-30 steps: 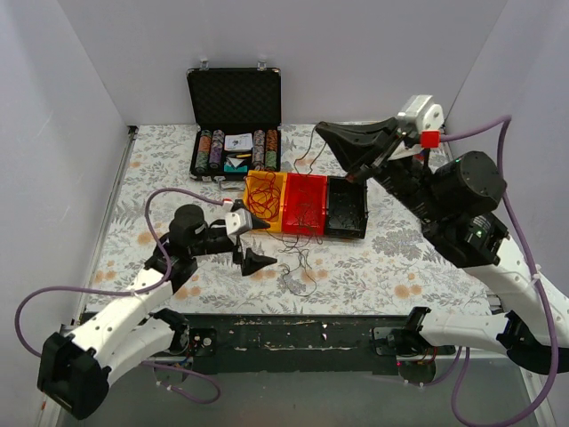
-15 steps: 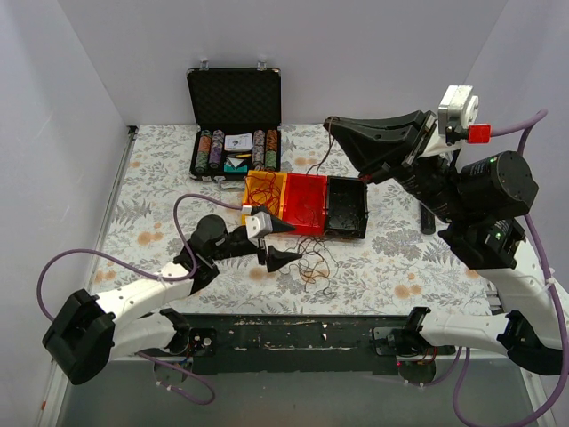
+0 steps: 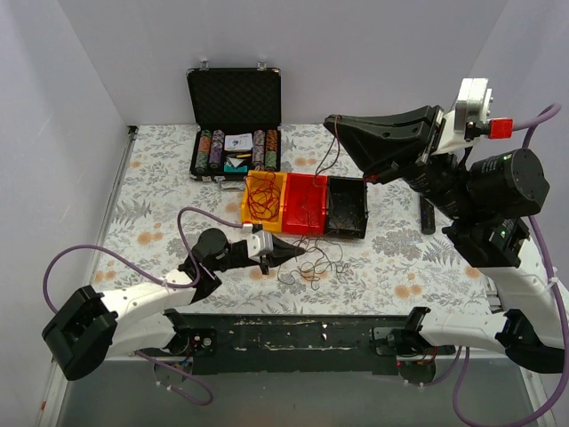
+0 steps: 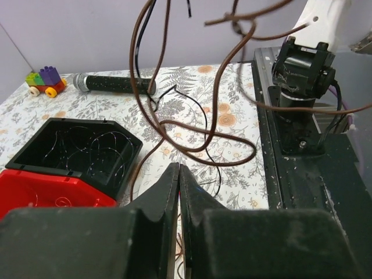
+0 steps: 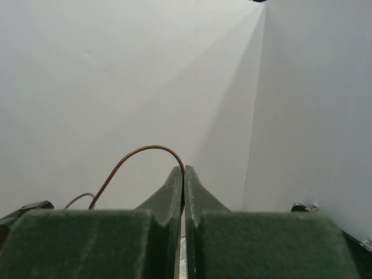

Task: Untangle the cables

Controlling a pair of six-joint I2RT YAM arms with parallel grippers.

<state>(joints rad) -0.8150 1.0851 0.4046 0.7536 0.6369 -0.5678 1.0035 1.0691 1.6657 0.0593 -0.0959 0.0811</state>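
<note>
The cables (image 3: 313,264) lie as a loose nest of thin brown and dark wires on the flowered table, in front of the bins. My left gripper (image 3: 300,253) is at the nest's left edge, well above the table, shut. In the left wrist view, brown loops (image 4: 232,156) hang and lie just beyond the shut tips (image 4: 179,168), and a thin strand shows in the slit between them. My right gripper (image 3: 330,121) is raised above the bins, shut on a brown cable (image 5: 133,153) that droops toward the red bin (image 3: 305,205).
An orange bin (image 3: 250,212), the red bin and a black bin (image 3: 363,212) stand side by side, with wires in them. An open poker chip case (image 3: 234,96) is behind. A black microphone (image 3: 428,216) lies right, a toy car (image 4: 43,81) beyond it. The table's dark metal front rail (image 3: 293,334) is close.
My left gripper moved right into the nest's edge and went from open to shut. The right arm rose a little, still shut on the brown cable.
</note>
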